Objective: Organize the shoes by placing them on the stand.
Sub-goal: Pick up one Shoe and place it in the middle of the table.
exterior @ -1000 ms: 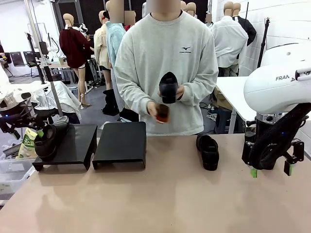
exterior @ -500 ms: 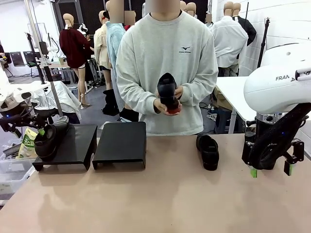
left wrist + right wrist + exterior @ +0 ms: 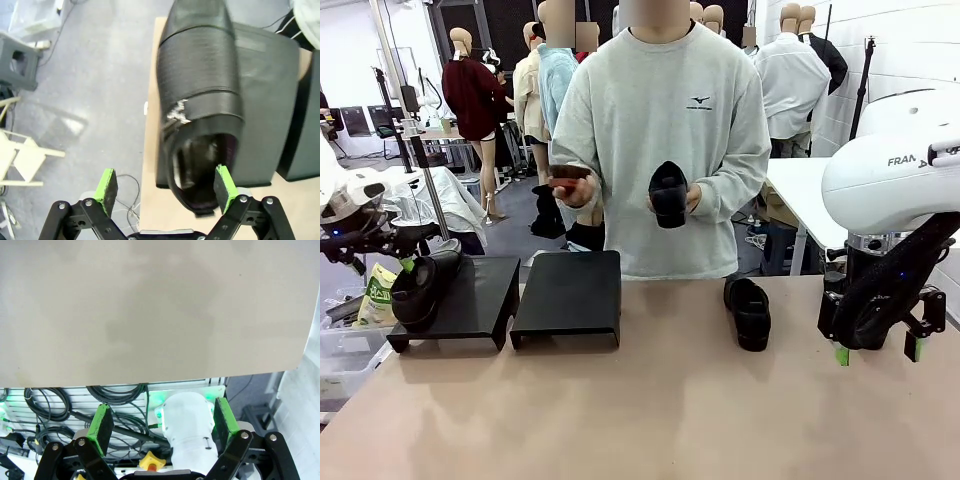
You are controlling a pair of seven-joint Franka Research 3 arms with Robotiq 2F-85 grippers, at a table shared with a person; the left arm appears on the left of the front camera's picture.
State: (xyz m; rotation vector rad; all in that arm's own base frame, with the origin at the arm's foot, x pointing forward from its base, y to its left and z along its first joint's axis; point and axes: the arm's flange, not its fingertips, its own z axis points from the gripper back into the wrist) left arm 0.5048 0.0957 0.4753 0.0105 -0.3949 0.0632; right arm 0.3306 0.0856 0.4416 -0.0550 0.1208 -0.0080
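One black shoe (image 3: 418,287) lies on the left black stand (image 3: 475,300), its heel at the stand's near edge. My left gripper (image 3: 382,258) hovers open just above that heel; in the left wrist view the shoe (image 3: 200,95) lies below my left gripper (image 3: 166,186) and is not gripped. A second shoe (image 3: 748,312) rests on the table to the right of centre. The person holds a third shoe (image 3: 668,193) in one hand and a small dark reddish thing (image 3: 570,177) in the other. My right gripper (image 3: 878,351) hangs open over the table's right side, with nothing between its pads (image 3: 222,420).
A second black stand (image 3: 570,295) with a bare top sits beside the first. The tan table (image 3: 640,410) stretches wide in front. Off its left edge are a clear bin (image 3: 340,360) and floor clutter. The right wrist view looks down past the table's edge (image 3: 150,377) to cables.
The person's hands have parted: one swung out to picture left with the reddish thing, while the other keeps the shoe. Both arms have hardly moved.
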